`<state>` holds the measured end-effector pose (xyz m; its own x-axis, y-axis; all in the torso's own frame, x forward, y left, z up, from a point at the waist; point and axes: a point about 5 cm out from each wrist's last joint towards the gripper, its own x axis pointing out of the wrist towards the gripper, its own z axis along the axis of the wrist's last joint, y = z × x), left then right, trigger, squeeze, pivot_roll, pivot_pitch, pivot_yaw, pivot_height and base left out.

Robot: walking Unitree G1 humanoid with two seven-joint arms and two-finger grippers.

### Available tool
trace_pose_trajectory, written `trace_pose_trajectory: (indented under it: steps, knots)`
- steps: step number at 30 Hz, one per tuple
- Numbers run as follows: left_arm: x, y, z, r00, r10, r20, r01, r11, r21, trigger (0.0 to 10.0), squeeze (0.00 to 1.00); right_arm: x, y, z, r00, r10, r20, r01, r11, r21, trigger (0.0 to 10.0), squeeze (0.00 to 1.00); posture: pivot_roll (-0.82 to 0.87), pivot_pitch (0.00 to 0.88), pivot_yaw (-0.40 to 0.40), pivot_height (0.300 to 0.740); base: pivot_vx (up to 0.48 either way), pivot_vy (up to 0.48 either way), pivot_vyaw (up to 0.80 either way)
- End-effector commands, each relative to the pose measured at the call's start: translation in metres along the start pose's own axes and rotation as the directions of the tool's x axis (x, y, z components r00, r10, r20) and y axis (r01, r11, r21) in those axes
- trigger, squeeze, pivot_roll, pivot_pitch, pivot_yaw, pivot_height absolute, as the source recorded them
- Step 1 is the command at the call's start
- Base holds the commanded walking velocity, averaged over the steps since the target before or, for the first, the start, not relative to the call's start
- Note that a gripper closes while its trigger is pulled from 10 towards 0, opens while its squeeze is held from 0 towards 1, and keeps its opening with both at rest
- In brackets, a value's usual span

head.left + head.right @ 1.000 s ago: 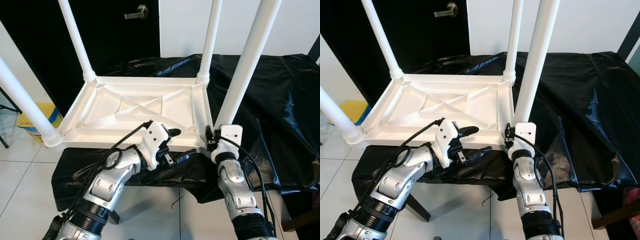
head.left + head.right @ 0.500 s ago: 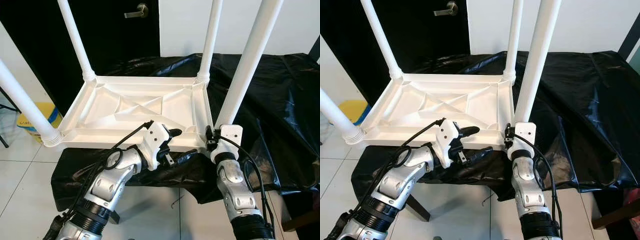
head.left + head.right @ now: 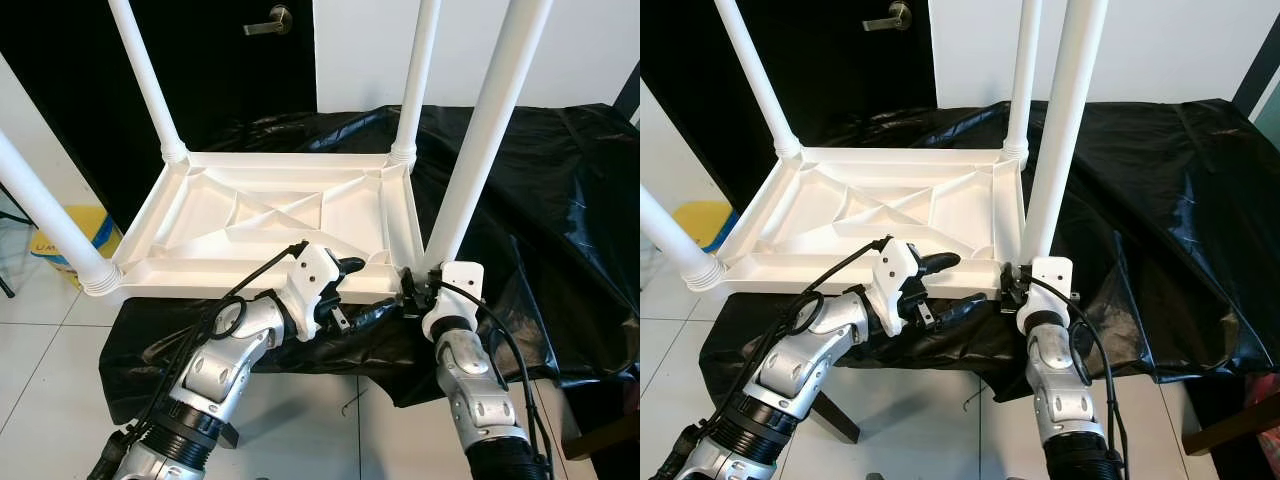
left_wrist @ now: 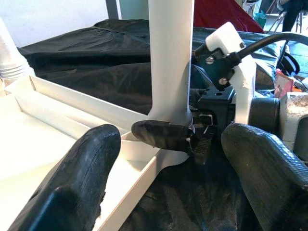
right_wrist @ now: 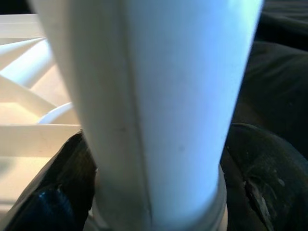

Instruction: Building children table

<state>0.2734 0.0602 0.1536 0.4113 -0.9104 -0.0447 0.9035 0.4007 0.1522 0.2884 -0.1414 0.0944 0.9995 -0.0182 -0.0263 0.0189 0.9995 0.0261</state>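
A white plastic children's table lies upside down on a surface draped in black cloth, with its legs pointing up. My right gripper is shut on the base of the near right leg, where the leg meets the table's front right corner. In the right wrist view the leg stands between the two fingers. My left gripper is open at the front rim, one finger above the rim and one below. Its wrist view looks past both fingers at the leg.
Three other white legs stand in the remaining corners. A dark door with a handle and a white wall are behind. A yellow bin sits on the tiled floor at the left. The cloth hangs over the front edge.
My right gripper and the foot of the near right leg have shifted slightly down and left, closer to the table corner. The left arm has stayed in place.
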Motion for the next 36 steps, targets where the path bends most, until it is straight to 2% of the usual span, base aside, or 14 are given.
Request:
trace_pose_trajectory:
  steps: [1,2,3,8,11,13,14,18,22,27,28,29,30,36]
  knots:
    - [0.000,0.000,-0.002,1.000,-0.018,-0.020,0.018,1.000,0.010,10.0,0.00,-0.002,0.002,0.000,1.000,0.020,0.009,-0.020,1.000,0.005,10.0,1.00,-0.11,0.000,0.005,0.740,0.000,0.000,0.00]
    - [0.000,0.000,-0.002,1.000,-0.017,-0.021,0.017,1.000,0.009,10.0,0.00,-0.003,0.000,0.001,0.998,0.054,0.018,-0.054,0.999,-0.003,10.0,0.61,-0.11,0.000,0.004,0.740,0.000,0.000,0.00]
    - [0.000,0.000,-0.003,1.000,-0.003,-0.020,0.003,1.000,0.010,10.0,0.00,-0.002,-0.003,0.003,0.994,0.101,0.031,-0.101,0.995,-0.011,10.0,0.00,-0.11,0.000,0.007,0.740,0.000,0.000,0.00]
    - [0.000,0.000,-0.005,1.000,0.009,-0.022,-0.009,1.000,0.015,10.0,0.00,0.001,-0.009,0.007,0.986,0.157,0.055,-0.155,0.987,-0.039,10.0,0.00,-0.11,0.000,0.009,0.740,0.000,0.000,0.00]
    - [-0.001,-0.001,-0.007,1.000,0.013,-0.028,-0.012,1.000,0.021,10.0,0.00,0.005,-0.012,0.011,0.967,0.243,0.069,-0.239,0.969,-0.069,10.0,0.00,-0.11,0.000,0.011,0.740,0.000,0.000,0.00]
    - [-0.001,-0.001,-0.007,1.000,0.013,-0.028,-0.012,1.000,0.021,10.0,0.00,0.005,-0.012,0.011,0.967,0.243,0.069,-0.239,0.969,-0.069,10.0,0.00,-0.11,0.000,0.011,0.740,0.000,0.000,0.00]
    - [-0.002,-0.002,-0.011,0.999,0.021,-0.038,-0.020,1.000,0.023,10.0,0.00,0.009,-0.015,0.017,0.937,0.339,0.080,-0.330,0.937,-0.110,10.0,0.00,-0.10,0.000,0.011,0.740,0.000,0.000,0.00]
    - [-0.003,-0.002,-0.011,0.999,0.024,-0.040,-0.023,0.999,0.023,10.0,0.00,0.011,-0.016,0.019,0.926,0.369,0.082,-0.358,0.925,-0.124,10.0,0.00,-0.10,0.000,0.011,0.740,0.000,0.000,0.00]
    - [-0.001,-0.005,-0.015,0.999,0.026,-0.044,-0.025,0.999,0.023,10.0,0.00,0.022,-0.017,0.025,0.873,0.483,0.060,-0.466,0.865,-0.187,10.0,0.00,-0.10,0.000,0.012,0.740,0.000,0.000,0.00]
    - [-0.001,-0.007,-0.016,0.999,0.026,-0.046,-0.025,0.999,0.023,10.0,0.00,0.025,-0.018,0.024,0.867,0.497,0.040,-0.479,0.853,-0.208,10.0,0.00,-0.10,0.000,0.012,0.740,0.000,0.000,0.00]
    - [0.000,-0.008,-0.017,0.999,0.025,-0.048,-0.024,0.999,0.023,10.0,0.00,0.029,-0.018,0.023,0.864,0.504,0.023,-0.487,0.844,-0.224,8.7,0.00,-0.09,0.000,0.008,0.740,0.000,0.000,0.00]
    - [0.000,-0.008,-0.017,0.999,0.025,-0.048,-0.024,0.999,0.023,10.0,0.00,0.029,-0.018,0.023,0.864,0.504,0.023,-0.487,0.844,-0.224,8.7,0.00,-0.09,0.000,0.008,0.740,0.000,0.000,0.00]
    - [0.000,-0.010,-0.019,0.998,0.023,-0.055,-0.021,0.999,0.029,10.0,0.00,0.031,-0.018,0.020,0.861,0.509,0.004,-0.494,0.839,-0.228,0.0,0.00,-0.09,0.000,0.005,0.740,0.000,0.000,0.00]
    - [0.002,-0.014,-0.018,0.998,0.022,-0.053,-0.021,1.000,0.021,10.0,0.00,0.031,-0.018,0.013,0.859,0.511,-0.029,-0.505,0.836,-0.215,0.0,0.00,-0.08,0.000,0.004,0.740,0.000,0.000,0.00]
